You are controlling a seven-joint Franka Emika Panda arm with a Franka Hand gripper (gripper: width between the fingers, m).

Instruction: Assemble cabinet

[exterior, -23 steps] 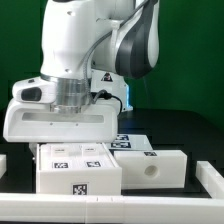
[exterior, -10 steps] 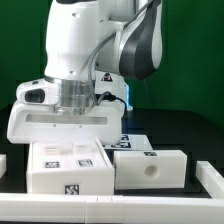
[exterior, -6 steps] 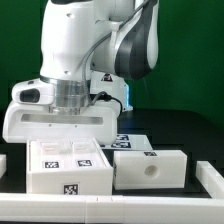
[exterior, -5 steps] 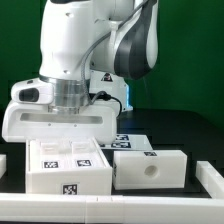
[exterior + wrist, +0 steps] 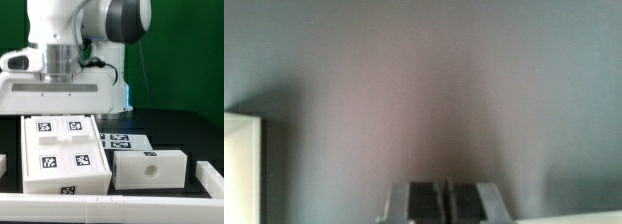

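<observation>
A large white cabinet piece [image 5: 65, 152] lies at the exterior view's left and shows a broad face with several marker tags. A second white cabinet piece [image 5: 150, 168], with a round hole in its front, lies against its right side. My white hand [image 5: 62, 95] hangs above and behind the large piece, and its fingers are hidden there. In the blurred wrist view my gripper [image 5: 441, 200] is shut with nothing between the two dark fingers, over a grey surface. A white edge [image 5: 239, 170] shows at one side of that view.
More marker tags [image 5: 128, 141] show on a flat white surface behind the second piece. Low white rails stand at the table's front left [image 5: 4, 166] and front right [image 5: 211, 178]. A green wall is behind the arm.
My arm has risen. The large piece now shows a broad tagged face where before its top showed only as a narrow strip.
</observation>
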